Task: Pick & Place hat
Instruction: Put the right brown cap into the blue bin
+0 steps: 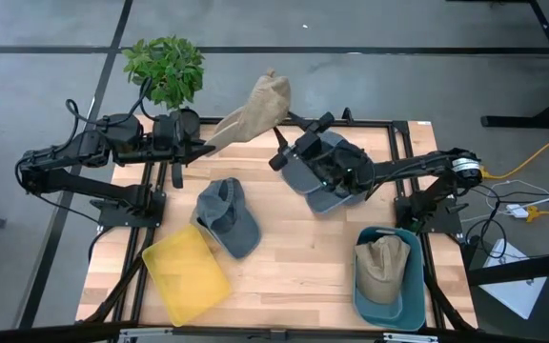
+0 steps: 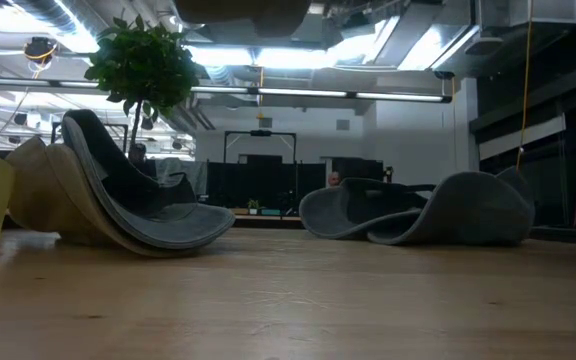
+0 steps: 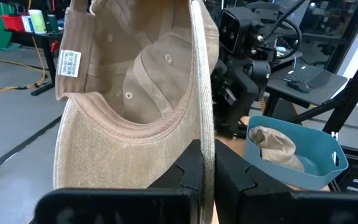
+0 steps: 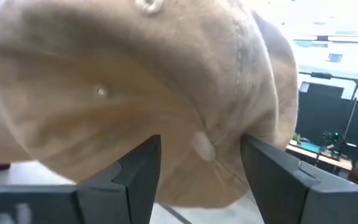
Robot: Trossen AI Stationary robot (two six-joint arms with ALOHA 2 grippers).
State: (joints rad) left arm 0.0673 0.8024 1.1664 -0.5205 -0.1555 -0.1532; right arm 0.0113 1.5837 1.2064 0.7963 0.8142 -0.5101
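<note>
A tan hat (image 1: 258,107) hangs in the air over the table's far edge, with my left gripper (image 1: 201,145) shut on it. Its hollow inside (image 3: 135,81) faces the left wrist camera. My right gripper (image 1: 294,141) is open and raised, just to the right of the hat. Its fingers stand on either side of the crown's top button (image 4: 201,146); I cannot tell whether they touch the crown. Three grey hats lie on the table, one (image 1: 229,217) left of centre and two (image 1: 332,179) under my right arm. Another tan hat (image 1: 385,262) lies in the blue bin (image 1: 410,303). My left gripper pinches the tan hat's brim (image 3: 205,146) between its two shut fingers (image 3: 185,171). The fingers come nearly level from the table's left. The brim stands on edge between them, and the crown reaches out beyond them toward my right gripper. The hat is lifted clear of the table.
A yellow bin (image 1: 184,274) sits at the near left, the blue bin at the near right. A potted plant (image 1: 165,69) stands beyond the far left corner, close behind my left arm. Bare wood shows in the table's near middle (image 1: 294,276).
</note>
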